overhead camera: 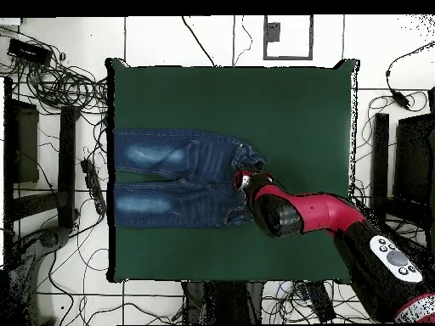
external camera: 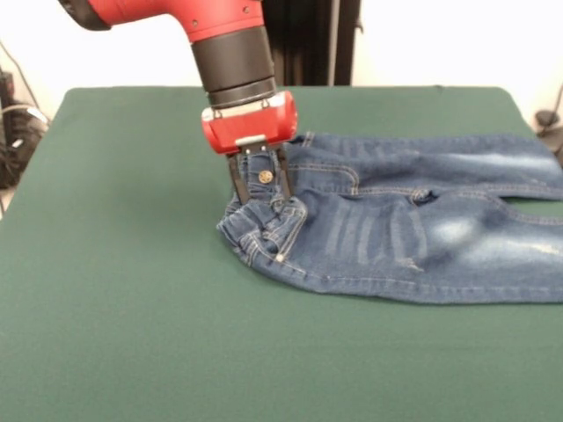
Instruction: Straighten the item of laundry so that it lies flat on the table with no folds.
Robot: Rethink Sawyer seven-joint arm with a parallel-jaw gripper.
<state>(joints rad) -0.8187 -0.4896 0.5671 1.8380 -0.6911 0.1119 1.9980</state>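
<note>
A small pair of blue denim jeans (external camera: 413, 233) with pale faded patches lies on the dark green table (external camera: 132, 290), legs running off toward the right edge in the front view. Its waistband is bunched and lifted at the left end, metal button showing. My gripper (external camera: 260, 180) stands tilted over that waistband, its two dark fingers (external camera: 236, 178) shut on the fabric either side of the button. From overhead the jeans (overhead camera: 170, 178) stretch to the table's left edge, and the red arm hides the gripper (overhead camera: 244, 180) at the waistband.
Bare green cloth (overhead camera: 229, 93) surrounds the jeans on the front, back and waistband sides. Cables and dark equipment (overhead camera: 51, 85) lie on the floor around the table. The red arm (overhead camera: 323, 212) crosses the table's lower right part in the overhead view.
</note>
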